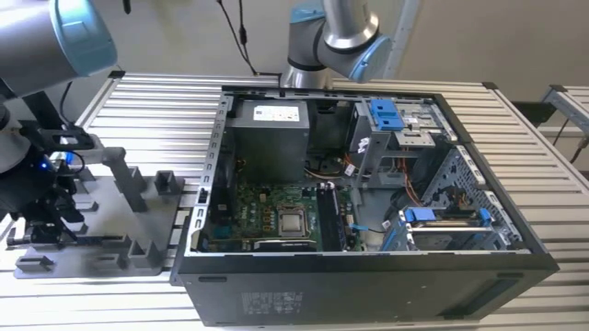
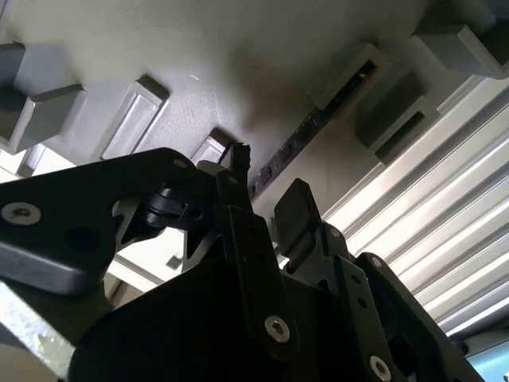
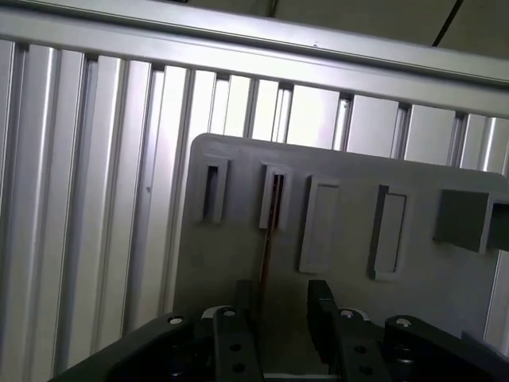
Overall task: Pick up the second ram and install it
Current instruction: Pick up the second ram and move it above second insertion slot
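- One black two-finger gripper (image 3: 282, 296) hangs low over a grey plastic fixture plate (image 3: 231, 263), its fingers (image 3: 320, 306) spread apart.
- Thin, flat blue-board second ram (image 3: 276, 199) stands on edge in a plate slot, between the fingers, not pinched.
- Open black computer case (image 1: 368, 289) sits beside the plate.

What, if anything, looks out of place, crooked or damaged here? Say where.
Nothing stands out. The second ram stands on edge, straight in its slot in the grey fixture plate, with the open hand lined up over it. The open computer case sits square on the table.
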Tool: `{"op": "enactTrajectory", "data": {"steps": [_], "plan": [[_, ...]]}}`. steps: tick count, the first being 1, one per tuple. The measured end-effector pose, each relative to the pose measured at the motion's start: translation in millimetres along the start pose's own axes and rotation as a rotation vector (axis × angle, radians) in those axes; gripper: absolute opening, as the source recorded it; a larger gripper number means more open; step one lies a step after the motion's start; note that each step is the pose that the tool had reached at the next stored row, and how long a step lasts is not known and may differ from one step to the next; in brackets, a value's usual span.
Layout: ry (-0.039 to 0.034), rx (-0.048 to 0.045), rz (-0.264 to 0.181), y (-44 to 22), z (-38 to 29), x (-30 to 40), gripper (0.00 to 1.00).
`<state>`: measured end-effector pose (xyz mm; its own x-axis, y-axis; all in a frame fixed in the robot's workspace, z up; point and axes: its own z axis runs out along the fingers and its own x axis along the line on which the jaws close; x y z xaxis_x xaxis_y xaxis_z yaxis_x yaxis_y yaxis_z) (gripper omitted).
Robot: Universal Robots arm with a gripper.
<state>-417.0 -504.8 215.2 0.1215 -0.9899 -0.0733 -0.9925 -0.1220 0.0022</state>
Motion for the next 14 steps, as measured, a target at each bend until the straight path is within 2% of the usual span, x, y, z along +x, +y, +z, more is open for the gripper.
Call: {"op": "enactTrajectory", "data": {"steps": [9,14], "plan": [[0.0001,-0.0034,-0.046,-2.4,6.8,3.2,0.42],[0.0000,-0.0036,-0.051,-2.2,12.2,5.8,0.42]]}}
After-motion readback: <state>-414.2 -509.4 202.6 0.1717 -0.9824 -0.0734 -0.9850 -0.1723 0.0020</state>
